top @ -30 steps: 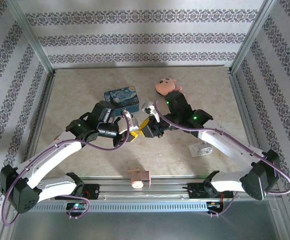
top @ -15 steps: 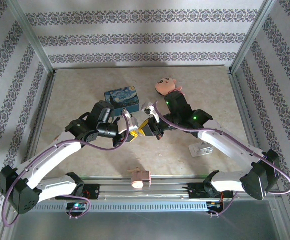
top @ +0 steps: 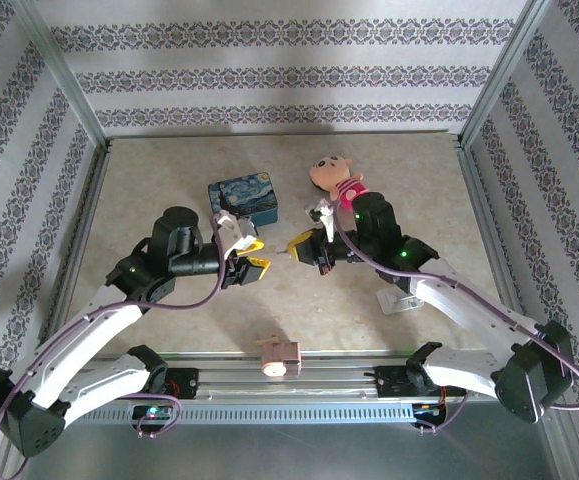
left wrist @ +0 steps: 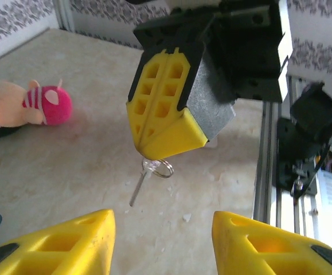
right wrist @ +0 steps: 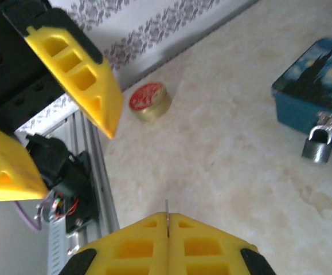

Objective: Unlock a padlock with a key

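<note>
- One tiny grey padlock with a silvery shackle [right wrist: 317, 143] hangs at the front wall of a blue rectangular tin painted with a starry night sky [right wrist: 320, 80], its body low against the beige marbled tabletop [top: 439, 190].
- In the top view the tin sits near the middle of the table, towards the back.
- A thin silvery key on a small wire ring [left wrist: 145, 177] sticks out of the right gripper [left wrist: 160, 143], whose yellow fingers are pressed together on it; the blade points towards the left gripper.
- Key and padlock are well apart.
- The left gripper [top: 253, 256] faces the right one across a small gap, its yellow fingers spread with nothing between them.
- Both grippers hover just in front of the tin.
- A plush doll in a pink-and-white striped top [top: 334, 180] lies to the right of the tin.
- A small round brass-coloured tin with a red lid [right wrist: 149, 102] rests near the metal rail [top: 349, 355] at the left edge.
</note>
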`<state>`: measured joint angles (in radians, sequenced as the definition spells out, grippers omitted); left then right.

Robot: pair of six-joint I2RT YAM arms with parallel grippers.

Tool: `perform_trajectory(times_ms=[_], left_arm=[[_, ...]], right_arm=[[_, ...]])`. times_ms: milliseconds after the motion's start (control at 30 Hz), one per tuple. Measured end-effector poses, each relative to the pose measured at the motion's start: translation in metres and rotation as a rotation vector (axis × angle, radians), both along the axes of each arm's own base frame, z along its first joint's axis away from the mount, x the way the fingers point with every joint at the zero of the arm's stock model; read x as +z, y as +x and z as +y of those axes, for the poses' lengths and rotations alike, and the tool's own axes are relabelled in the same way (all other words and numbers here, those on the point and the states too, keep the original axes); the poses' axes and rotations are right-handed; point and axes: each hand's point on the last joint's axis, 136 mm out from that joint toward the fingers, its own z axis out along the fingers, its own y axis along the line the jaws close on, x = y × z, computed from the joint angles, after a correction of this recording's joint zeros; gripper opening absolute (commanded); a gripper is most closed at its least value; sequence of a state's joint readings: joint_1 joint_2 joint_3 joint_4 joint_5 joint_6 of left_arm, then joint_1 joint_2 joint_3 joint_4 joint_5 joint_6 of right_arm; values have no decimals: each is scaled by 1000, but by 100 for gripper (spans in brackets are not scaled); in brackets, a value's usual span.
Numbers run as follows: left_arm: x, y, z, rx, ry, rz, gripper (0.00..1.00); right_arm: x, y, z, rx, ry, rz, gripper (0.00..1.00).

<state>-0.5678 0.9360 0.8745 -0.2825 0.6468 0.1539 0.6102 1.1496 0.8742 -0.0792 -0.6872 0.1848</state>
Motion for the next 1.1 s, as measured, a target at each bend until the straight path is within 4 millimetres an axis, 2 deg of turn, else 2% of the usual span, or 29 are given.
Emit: perform_trajectory(times_ms=[167, 300, 400, 500, 600, 700, 800, 1100], left_arm=[[23, 6, 7, 88, -117, 20, 65], [34, 36, 21, 238, -238, 108, 63], [30, 66, 30, 310, -351, 221, 58], [18, 84, 24, 302, -428, 341, 57], [15, 87, 14, 243, -475, 418, 57], [24, 83, 9, 193, -514, 432, 53], [33, 80, 7, 160, -535, 416, 52], [40, 74, 4, 113, -550, 416, 42]], right_arm=[[14, 19, -3, -106, 106, 15, 0], [22, 33, -6, -178, 201, 55, 0], [30, 42, -4, -197, 261, 78, 0], [35, 46, 0, -199, 302, 99, 0], [38, 50, 2, -203, 336, 123, 0], [42, 53, 4, -205, 366, 138, 0], [46, 54, 5, -202, 391, 148, 0], [56, 49, 10, -167, 433, 161, 0]])
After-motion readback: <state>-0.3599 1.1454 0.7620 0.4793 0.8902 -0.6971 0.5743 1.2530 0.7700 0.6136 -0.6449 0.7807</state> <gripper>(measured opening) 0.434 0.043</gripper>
